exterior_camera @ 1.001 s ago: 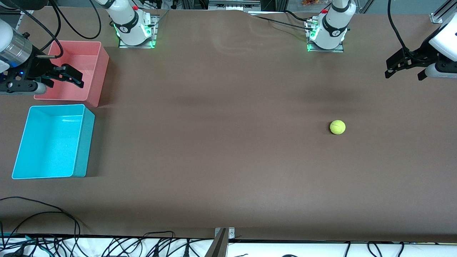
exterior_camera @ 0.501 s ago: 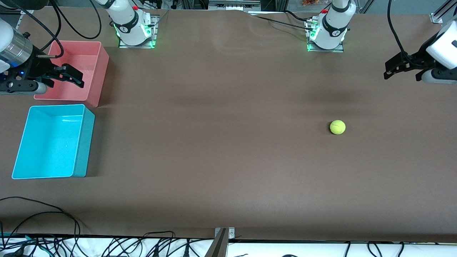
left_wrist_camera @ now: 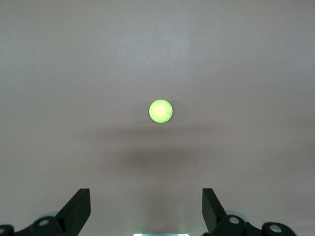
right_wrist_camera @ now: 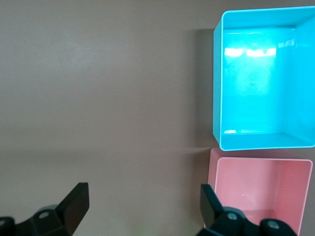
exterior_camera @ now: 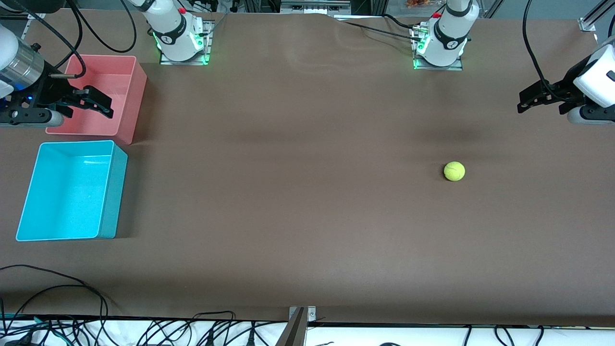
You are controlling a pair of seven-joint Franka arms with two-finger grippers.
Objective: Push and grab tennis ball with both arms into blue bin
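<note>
The tennis ball (exterior_camera: 454, 171) lies on the brown table toward the left arm's end. It also shows in the left wrist view (left_wrist_camera: 161, 111), well ahead of the fingers. My left gripper (exterior_camera: 539, 104) is open and empty, up over the table at the left arm's end, apart from the ball. The blue bin (exterior_camera: 113, 192) stands empty at the right arm's end; it also shows in the right wrist view (right_wrist_camera: 217, 88). My right gripper (exterior_camera: 91, 111) is open and empty, over the pink bin beside the blue bin.
A pink-red bin (exterior_camera: 137, 96) stands next to the blue bin, farther from the front camera; it shows in the right wrist view (right_wrist_camera: 216, 172) too. Cables (exterior_camera: 144, 331) lie along the table's front edge. Both arm bases (exterior_camera: 180, 38) stand at the back edge.
My left gripper has turned and shifted slightly at the left arm's end of the table. The ball, the bins and the right arm have not moved.
</note>
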